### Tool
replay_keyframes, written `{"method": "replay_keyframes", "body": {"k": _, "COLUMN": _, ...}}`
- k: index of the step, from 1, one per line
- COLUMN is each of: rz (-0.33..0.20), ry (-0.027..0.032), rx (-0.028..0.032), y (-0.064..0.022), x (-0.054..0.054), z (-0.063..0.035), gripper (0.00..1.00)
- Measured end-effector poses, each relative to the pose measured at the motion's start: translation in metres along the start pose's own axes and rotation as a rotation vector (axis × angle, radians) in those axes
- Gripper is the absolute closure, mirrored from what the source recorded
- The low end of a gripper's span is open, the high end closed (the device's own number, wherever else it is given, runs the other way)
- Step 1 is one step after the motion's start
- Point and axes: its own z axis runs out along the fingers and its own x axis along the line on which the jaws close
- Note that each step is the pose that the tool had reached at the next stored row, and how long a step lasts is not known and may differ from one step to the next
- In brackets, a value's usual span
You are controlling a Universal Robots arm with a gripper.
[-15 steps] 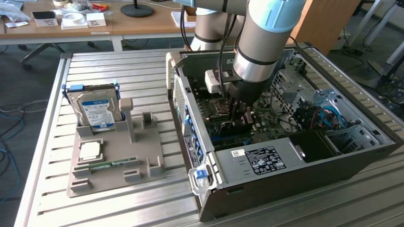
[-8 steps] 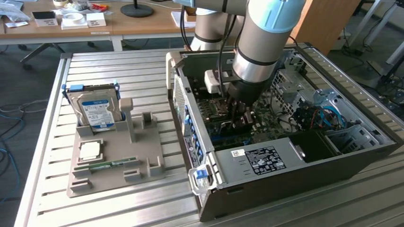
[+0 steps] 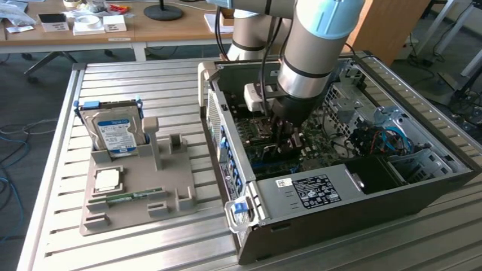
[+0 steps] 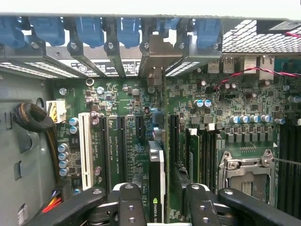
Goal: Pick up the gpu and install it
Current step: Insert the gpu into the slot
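The gpu (image 4: 156,176) stands on edge in a slot of the green motherboard (image 4: 127,108). It is a thin dark card, and its pale metal bracket (image 4: 157,59) sits against the case's rear slot openings. My gripper (image 4: 164,207) is open and straddles the card's upper edge. One black finger (image 4: 130,205) lies close beside the card, and the other finger (image 4: 202,205) stands apart from it. In the exterior view my gripper (image 3: 290,138) reaches down into the open computer case (image 3: 339,197), and the arm hides the card there.
On the motherboard are a white slot (image 4: 85,150), a CPU socket (image 4: 244,165) and blue slot clips (image 4: 89,28) along the rear wall. At the exterior view's left, a grey holder (image 3: 169,206) carries a hard drive (image 3: 113,132), a chip (image 3: 108,180) and a memory stick (image 3: 128,197).
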Motion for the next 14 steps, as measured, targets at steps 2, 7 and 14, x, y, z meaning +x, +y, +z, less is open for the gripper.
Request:
{"method": "replay_keyframes", "body": {"k": 2, "rz": -0.003, "ry": -0.0001, "rx": -0.0002, "y": -0.0001, "x": 0.000, "z": -0.0015, "gripper": 0.60}}
{"method": "replay_keyframes", "body": {"k": 7, "rz": -0.007, "ry": -0.0004, "rx": -0.0005, "y": -0.0002, "x": -0.001, "z": -0.0100, "gripper": 0.60}}
{"method": "replay_keyframes", "body": {"k": 14, "rz": -0.012, "ry": -0.0004, "rx": -0.0009, "y": -0.0003, "x": -0.002, "z": -0.0257, "gripper": 0.60}}
